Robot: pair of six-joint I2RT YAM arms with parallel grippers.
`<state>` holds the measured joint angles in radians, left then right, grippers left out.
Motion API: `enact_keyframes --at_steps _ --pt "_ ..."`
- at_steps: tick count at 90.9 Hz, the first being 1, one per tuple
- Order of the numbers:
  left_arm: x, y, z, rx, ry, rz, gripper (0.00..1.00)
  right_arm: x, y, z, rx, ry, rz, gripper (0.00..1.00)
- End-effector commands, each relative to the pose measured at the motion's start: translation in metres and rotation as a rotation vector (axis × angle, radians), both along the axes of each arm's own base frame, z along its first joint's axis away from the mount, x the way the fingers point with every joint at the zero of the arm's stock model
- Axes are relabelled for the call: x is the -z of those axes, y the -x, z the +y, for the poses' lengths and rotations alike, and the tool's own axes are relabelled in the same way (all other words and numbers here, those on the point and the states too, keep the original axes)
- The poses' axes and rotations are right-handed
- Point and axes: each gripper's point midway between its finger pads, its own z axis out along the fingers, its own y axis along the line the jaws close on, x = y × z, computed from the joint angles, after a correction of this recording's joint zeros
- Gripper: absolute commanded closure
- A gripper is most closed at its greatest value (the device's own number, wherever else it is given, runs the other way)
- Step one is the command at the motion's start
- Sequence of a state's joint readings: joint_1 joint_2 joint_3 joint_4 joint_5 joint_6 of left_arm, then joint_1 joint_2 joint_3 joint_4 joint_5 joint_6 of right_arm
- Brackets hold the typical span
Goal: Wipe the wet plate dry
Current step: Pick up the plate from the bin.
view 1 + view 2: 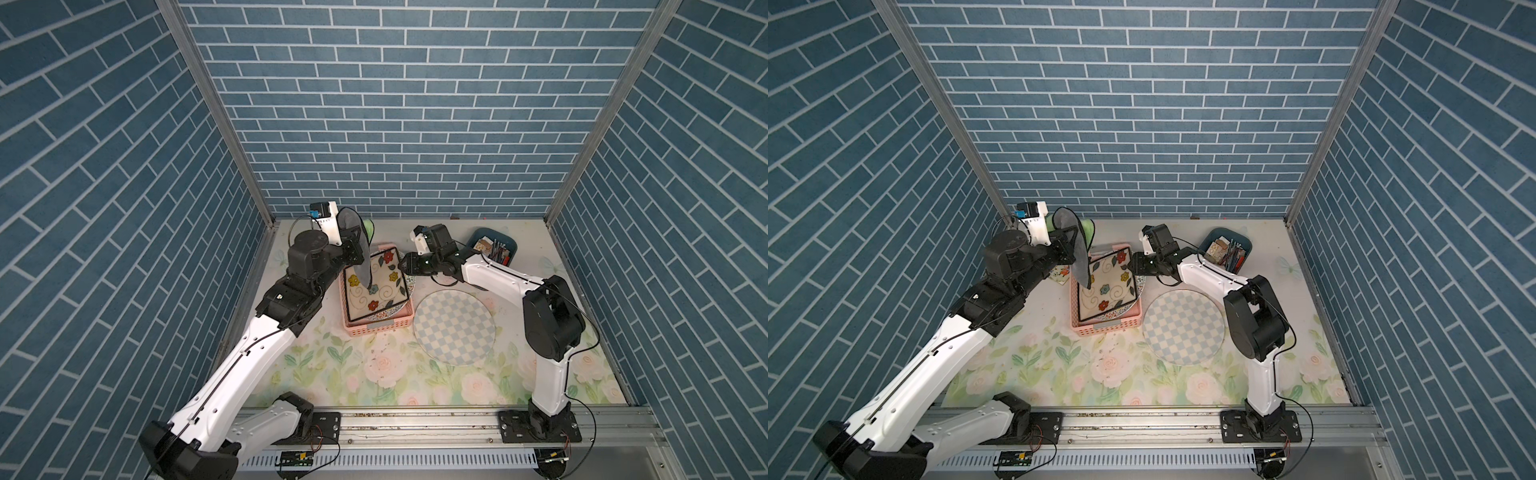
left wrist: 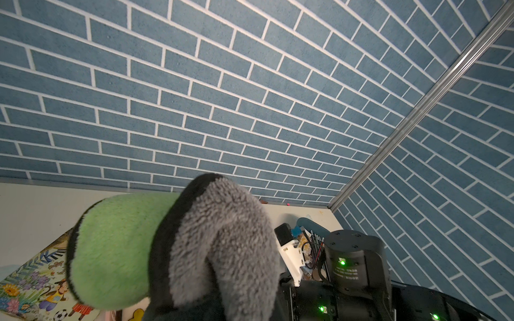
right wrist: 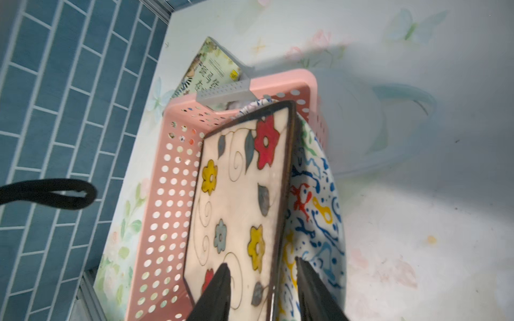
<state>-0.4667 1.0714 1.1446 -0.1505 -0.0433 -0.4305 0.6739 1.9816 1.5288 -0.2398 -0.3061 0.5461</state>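
Observation:
The plate [image 1: 376, 286] [image 3: 236, 194] is square and cream with coloured flowers and a dark rim. It lies tilted in a pink basket [image 1: 374, 326] [image 3: 167, 166] on top of a round speckled plate [image 3: 314, 200]. My right gripper [image 1: 401, 264] [image 3: 262, 264] is part open around the square plate's far right rim, one finger over its face and the other behind the rim. My left gripper [image 1: 353, 245] is raised over the basket's far left and shut on a grey cloth [image 1: 360, 266] [image 2: 222, 236], which hangs down over the plate. A green part [image 2: 116, 250] shows behind the grey. The cloth hides the left fingers.
A round blue-and-white checkered plate [image 1: 455, 326] lies right of the basket. A blue tray [image 1: 494, 247] of small items sits at the back right. A picture book [image 2: 33, 283] [image 3: 211, 66] lies behind the basket. Brick-patterned walls enclose three sides.

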Motion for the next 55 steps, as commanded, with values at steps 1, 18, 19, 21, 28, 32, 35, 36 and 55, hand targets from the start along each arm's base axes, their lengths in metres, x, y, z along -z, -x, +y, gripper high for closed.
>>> enact_keyframes --at_steps 1,18,19,21,28,32,35,36,55 --pt "-0.001 0.001 0.003 -0.003 0.001 -0.010 1.00 0.029 0.009 -0.002 -0.059 0.105 0.047 0.57" --pt "0.002 0.000 0.001 0.004 0.001 -0.007 1.00 0.084 0.029 0.004 -0.152 0.192 0.179 0.48" --pt "0.002 0.000 0.001 0.004 0.002 -0.007 1.00 0.084 0.030 0.006 -0.159 0.188 0.183 0.47" --pt "0.003 0.000 0.000 0.006 0.002 -0.006 1.00 0.090 0.032 0.007 -0.169 0.187 0.200 0.46" --pt "0.004 0.001 0.000 0.007 0.005 -0.005 1.00 0.103 0.041 0.017 -0.203 0.142 0.255 0.46" --pt "0.004 0.001 0.000 0.007 0.005 -0.004 1.00 0.098 0.041 0.025 -0.217 0.096 0.261 0.51" --pt "0.004 0.001 0.001 0.007 0.005 -0.005 1.00 0.090 0.039 0.030 -0.217 0.061 0.250 0.56" --pt "0.004 0.001 0.001 0.006 0.005 -0.004 1.00 0.085 0.037 0.032 -0.214 0.047 0.242 0.57" --pt "0.011 0.001 0.003 -0.005 -0.013 0.011 1.00 -0.063 0.007 0.028 -0.124 -0.340 -0.012 1.00"
